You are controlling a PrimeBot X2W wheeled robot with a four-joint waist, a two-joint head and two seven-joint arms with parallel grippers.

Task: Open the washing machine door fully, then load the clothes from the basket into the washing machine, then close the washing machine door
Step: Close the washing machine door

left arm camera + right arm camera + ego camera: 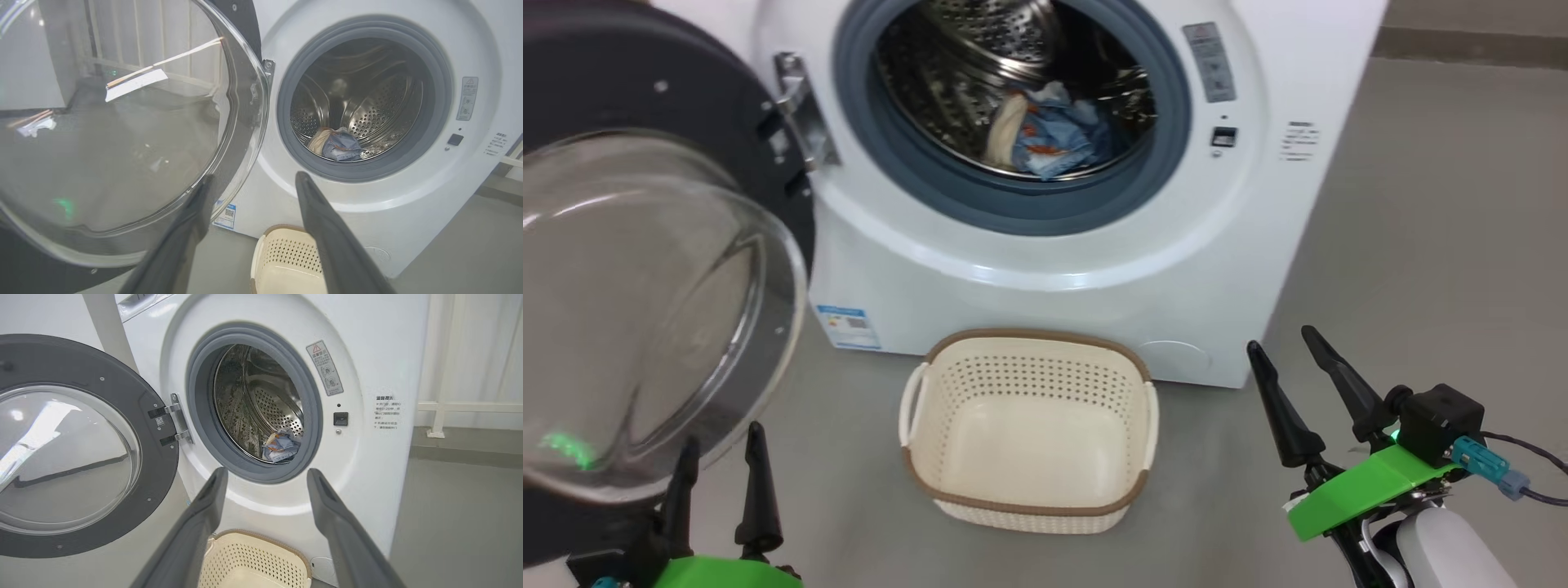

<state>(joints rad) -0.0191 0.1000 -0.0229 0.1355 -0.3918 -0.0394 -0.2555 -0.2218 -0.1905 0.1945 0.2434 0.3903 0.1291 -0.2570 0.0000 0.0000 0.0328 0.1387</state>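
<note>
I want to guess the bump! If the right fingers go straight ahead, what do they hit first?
Probably the white front of the washing machine, just below its grey gasket. The open right fingers look aimed above the basket, but depth is unclear.

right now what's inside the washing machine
The clothes lie at the bottom of the steel drum: crumpled light blue printed fabric with a cream-white piece beside it. Anything beneath the pile is covered, and the drum's near floor is hidden behind the grey gasket.
</note>
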